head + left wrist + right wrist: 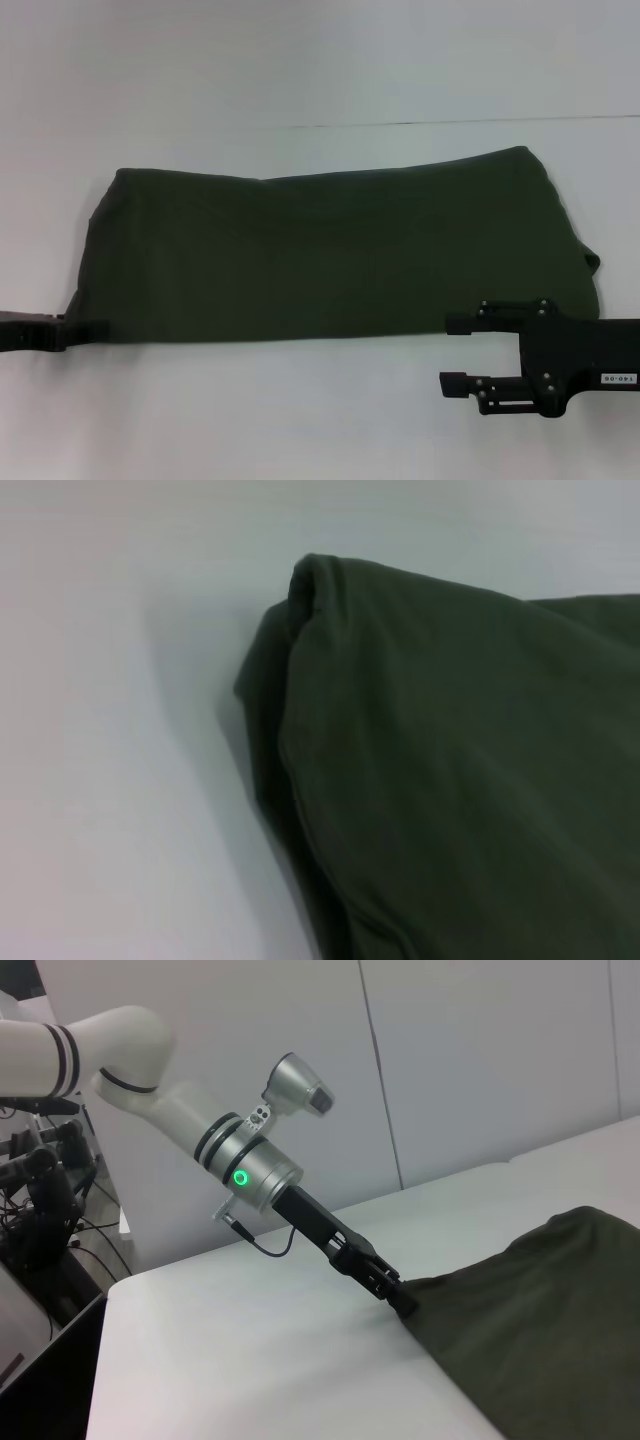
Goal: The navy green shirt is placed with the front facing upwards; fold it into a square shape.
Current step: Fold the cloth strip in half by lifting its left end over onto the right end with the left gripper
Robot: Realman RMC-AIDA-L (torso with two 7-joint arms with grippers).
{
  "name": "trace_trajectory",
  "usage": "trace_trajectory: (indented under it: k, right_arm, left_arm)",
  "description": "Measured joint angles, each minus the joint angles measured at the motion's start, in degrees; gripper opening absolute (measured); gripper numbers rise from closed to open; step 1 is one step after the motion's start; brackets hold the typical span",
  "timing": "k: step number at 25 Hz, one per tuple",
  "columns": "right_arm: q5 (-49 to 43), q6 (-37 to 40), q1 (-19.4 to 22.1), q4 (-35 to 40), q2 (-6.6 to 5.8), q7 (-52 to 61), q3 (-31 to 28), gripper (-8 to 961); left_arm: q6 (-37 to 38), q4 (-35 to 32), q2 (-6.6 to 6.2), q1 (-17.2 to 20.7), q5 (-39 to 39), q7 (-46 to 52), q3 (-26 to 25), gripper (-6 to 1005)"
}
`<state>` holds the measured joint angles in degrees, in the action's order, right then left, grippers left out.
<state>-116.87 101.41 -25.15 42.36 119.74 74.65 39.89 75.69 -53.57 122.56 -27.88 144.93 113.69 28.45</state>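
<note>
The shirt (330, 255) hides its lettering.

1. The place looks like a robotics lab or test room, not a home.
2. A plain white table (250, 1360) carries the work; its far edge shows in the right wrist view.
3. Bare pale wall panels (480, 1070) stand behind it.
4. Past the table's corner, black equipment and loose cables (45, 1210) crowd the floor side.
5. A white and silver robot arm (200, 1120) with a lit green ring reaches over the table.
</note>
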Motion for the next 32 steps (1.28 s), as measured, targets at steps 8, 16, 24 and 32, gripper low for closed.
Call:
trace_trajectory:
  k: [8,16,24,32]
  right_arm:
    - [0.0,-0.3,0.1,0.0,-0.07,0.1,-0.1,761]
    - [0.2,-0.8,1.1,1.7,-0.41,2.3,-2.1,760]
    - [-0.3,-13.9,5.7,4.4,-1.67,14.1,-10.8,761]
    - [-2.8,-23.4,8.8,3.8,-0.79,15.9,-15.4,760]
  left_arm:
    - [-0.2,-0.1,0.05,0.0,-0.4,0.2,0.0,423]
    - [1.1,-0.1,0.05,0.1,-0.3,0.0,0.1,126]
    - [4.5,-0.2,0.43,0.8,-3.0,-2.6,-0.1,7]
    - [6.4,-0.1,1.34,0.9,-10.3,-6.3,0.1,7]
